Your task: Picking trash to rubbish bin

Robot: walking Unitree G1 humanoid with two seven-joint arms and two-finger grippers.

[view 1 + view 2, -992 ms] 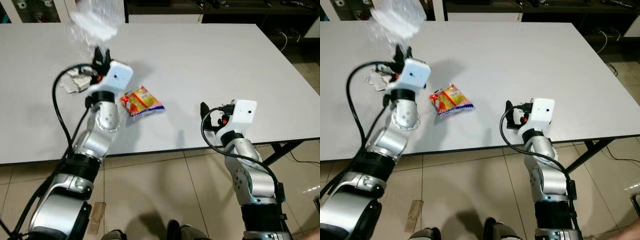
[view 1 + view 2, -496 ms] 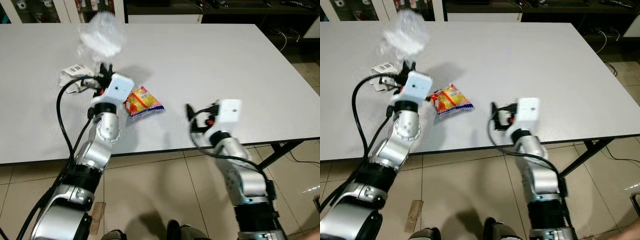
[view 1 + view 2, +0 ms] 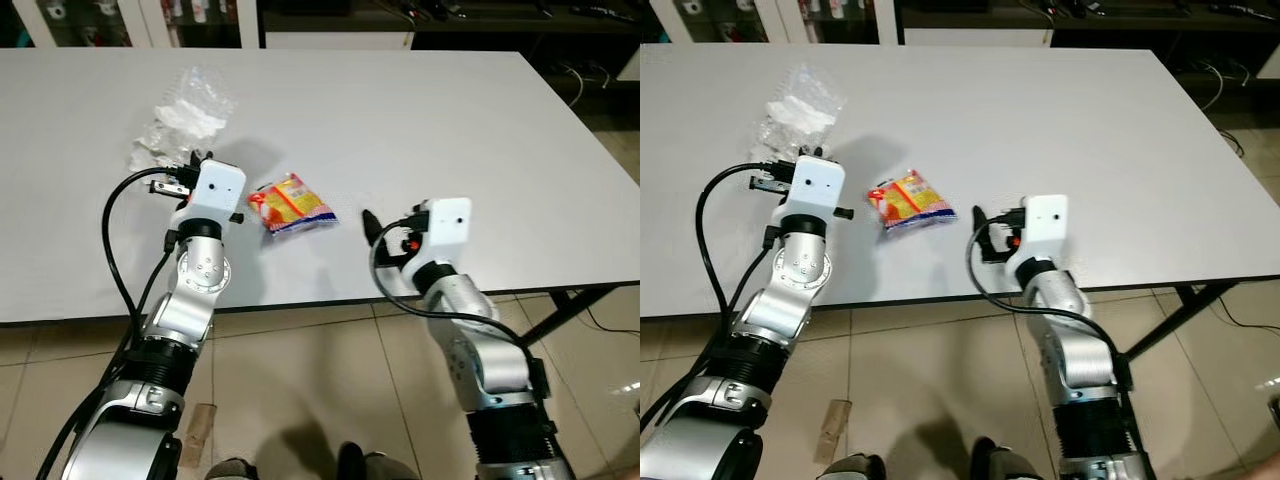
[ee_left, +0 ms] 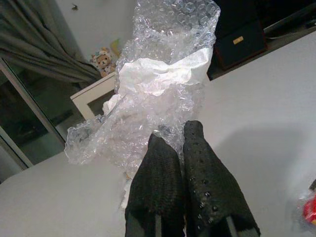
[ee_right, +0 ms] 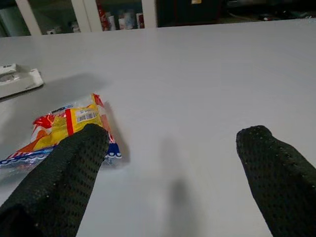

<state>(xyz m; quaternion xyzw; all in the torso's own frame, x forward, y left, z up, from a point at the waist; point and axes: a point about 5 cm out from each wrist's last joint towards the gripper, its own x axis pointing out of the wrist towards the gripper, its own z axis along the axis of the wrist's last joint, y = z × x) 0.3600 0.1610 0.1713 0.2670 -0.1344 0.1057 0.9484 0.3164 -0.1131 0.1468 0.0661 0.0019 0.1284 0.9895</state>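
Left gripper (image 4: pixel 183 143) was clamped on the bubble wrap (image 3: pixel 185 115), wad at its 12 o'clock above the table (image 3: pixel 420 120). Snack packet (image 3: pixel 291 203) lay between arms. Right gripper (image 5: pixel 173 158) was spread wide, packet at 10 o'clock, outside the jaws.

The bubble wrap (image 3: pixel 186 115), gripped by the left gripper (image 4: pixel 181 148), is now lowered toward the table (image 3: pixel 450 120); the right gripper (image 5: pixel 173 148) is brought nearer the snack packet (image 3: pixel 292 203).

White table (image 3: pixel 420 120), three bits of trash

I saw the snack packet (image 3: pixel 291 204) near centre; bubble wrap (image 3: pixel 180 125) lay at its ten o'clock.
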